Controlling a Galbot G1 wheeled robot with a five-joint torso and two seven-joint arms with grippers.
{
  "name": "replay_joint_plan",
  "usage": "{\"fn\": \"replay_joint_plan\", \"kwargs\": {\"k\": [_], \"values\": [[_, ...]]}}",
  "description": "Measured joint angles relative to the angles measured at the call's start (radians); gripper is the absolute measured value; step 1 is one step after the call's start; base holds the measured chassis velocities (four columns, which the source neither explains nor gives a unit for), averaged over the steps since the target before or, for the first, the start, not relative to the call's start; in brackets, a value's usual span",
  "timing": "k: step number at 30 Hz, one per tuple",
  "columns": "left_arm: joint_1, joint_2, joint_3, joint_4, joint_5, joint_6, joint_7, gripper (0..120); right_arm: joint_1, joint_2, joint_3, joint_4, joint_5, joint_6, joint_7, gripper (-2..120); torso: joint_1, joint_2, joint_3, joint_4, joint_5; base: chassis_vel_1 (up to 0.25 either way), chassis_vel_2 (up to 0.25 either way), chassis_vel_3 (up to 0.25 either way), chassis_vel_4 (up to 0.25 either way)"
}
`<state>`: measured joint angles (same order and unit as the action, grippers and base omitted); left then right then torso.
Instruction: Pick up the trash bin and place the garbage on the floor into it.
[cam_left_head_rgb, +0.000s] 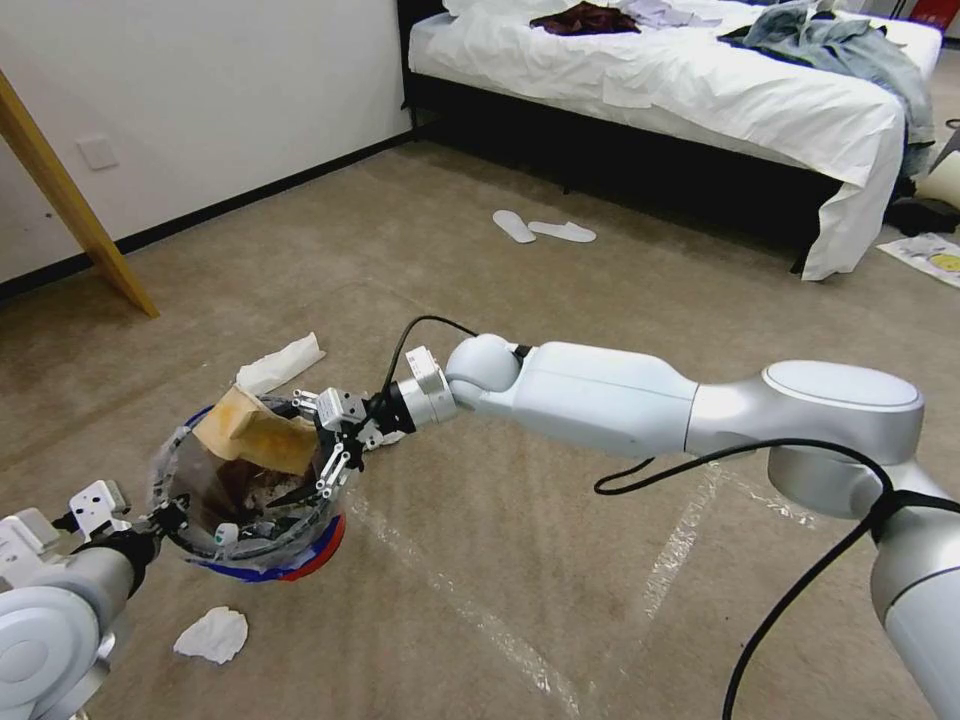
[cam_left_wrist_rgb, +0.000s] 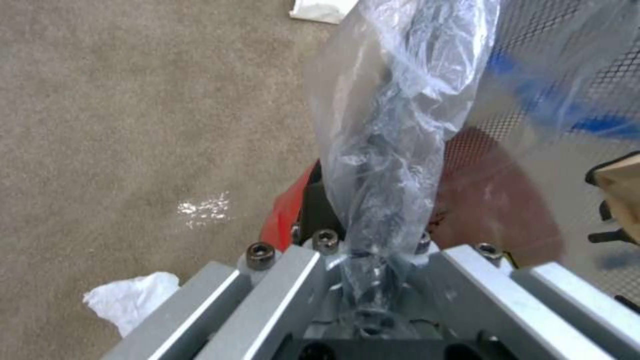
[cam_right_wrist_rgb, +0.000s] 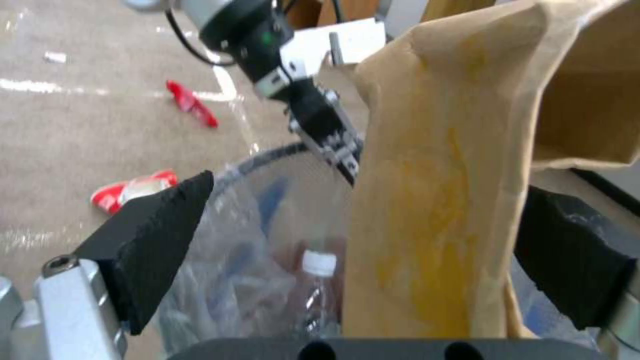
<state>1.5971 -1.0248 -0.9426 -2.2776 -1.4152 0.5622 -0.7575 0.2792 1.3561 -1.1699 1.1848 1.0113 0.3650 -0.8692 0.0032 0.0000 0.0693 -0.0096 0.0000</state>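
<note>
Down at the lower left of the head view, the trash bin (cam_left_head_rgb: 300, 565) hangs tilted just above the floor (cam_left_head_rgb: 520, 560), and the left gripper (cam_left_head_rgb: 165, 518) has its jaws closed tight on the rim and the clear plastic liner (cam_left_wrist_rgb: 393, 125). You can see the bag bunched right between them in the left wrist view. The right gripper (cam_left_head_rgb: 335, 455) reaches across from the right and sits over the bin's mouth. Its jaws are spread wide, one black pad (cam_right_wrist_rgb: 157, 235) out on each side of the torn brown paper bag (cam_right_wrist_rgb: 440, 200), and as far as I can tell neither pad is pressing on it. The paper bag stands partly inside the bin, sticking up over the rim. A clear bottle with a white cap (cam_right_wrist_rgb: 319, 280) lies down in the liner.

Still loose on the carpet: a crumpled white tissue (cam_left_head_rgb: 212, 634) just in front of the bin, another white piece (cam_left_head_rgb: 280, 364) behind it, and two red wrappers (cam_right_wrist_rgb: 192, 103) further off.
</note>
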Motion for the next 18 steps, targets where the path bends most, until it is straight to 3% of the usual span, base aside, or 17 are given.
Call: {"fn": "replay_joint_plan", "kwargs": {"k": [18], "values": [[0.003,-0.018,0.013,-0.025,0.021,0.016,-0.010,0,0.118,0.074,-0.118,-0.030,-0.079,-0.012,-0.067,100,0.000,0.000,0.000,0.0000,-0.0001,0.000,0.000,0.000,0.000]]}}
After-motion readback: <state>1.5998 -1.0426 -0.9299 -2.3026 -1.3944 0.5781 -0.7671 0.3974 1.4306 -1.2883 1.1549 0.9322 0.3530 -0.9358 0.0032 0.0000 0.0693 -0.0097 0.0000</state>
